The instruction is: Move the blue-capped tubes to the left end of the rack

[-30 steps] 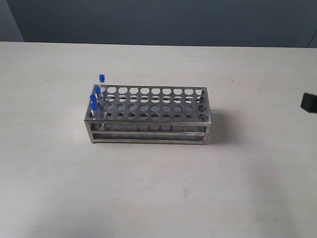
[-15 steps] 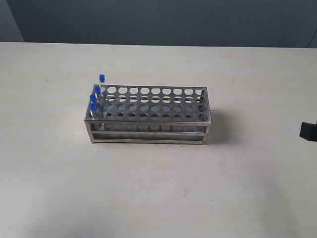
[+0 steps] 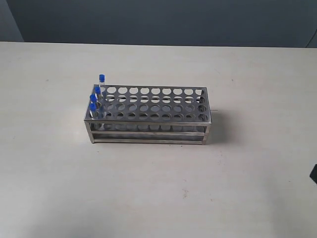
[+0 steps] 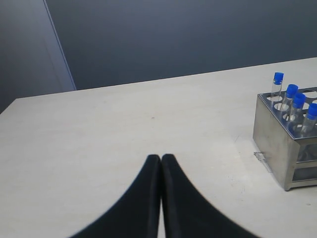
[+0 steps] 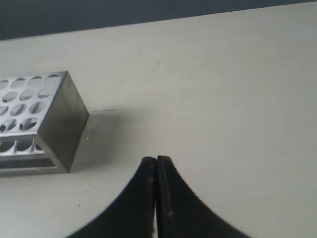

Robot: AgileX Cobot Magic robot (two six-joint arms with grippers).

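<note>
The shiny steel rack [image 3: 148, 116] stands in the middle of the table. Several blue-capped tubes [image 3: 96, 96] stand upright in the holes at its left end; the left wrist view shows them too, blue-capped tubes [image 4: 293, 101] in the rack [image 4: 280, 144]. My left gripper [image 4: 161, 157] is shut and holds nothing, some way off the rack's left end. My right gripper [image 5: 156, 159] is also shut and empty, off the rack's [image 5: 54, 124] right end. In the exterior view only a dark sliver of the right arm [image 3: 314, 173] shows at the right edge.
The pale table [image 3: 158, 188] ends at a far edge against a dark blue-grey wall [image 3: 158, 20]. A lighter wall panel [image 4: 25, 49] appears in the left wrist view.
The dark part of the right arm at the right edge has moved down and further out of the exterior view. The rack and tubes have not moved.
</note>
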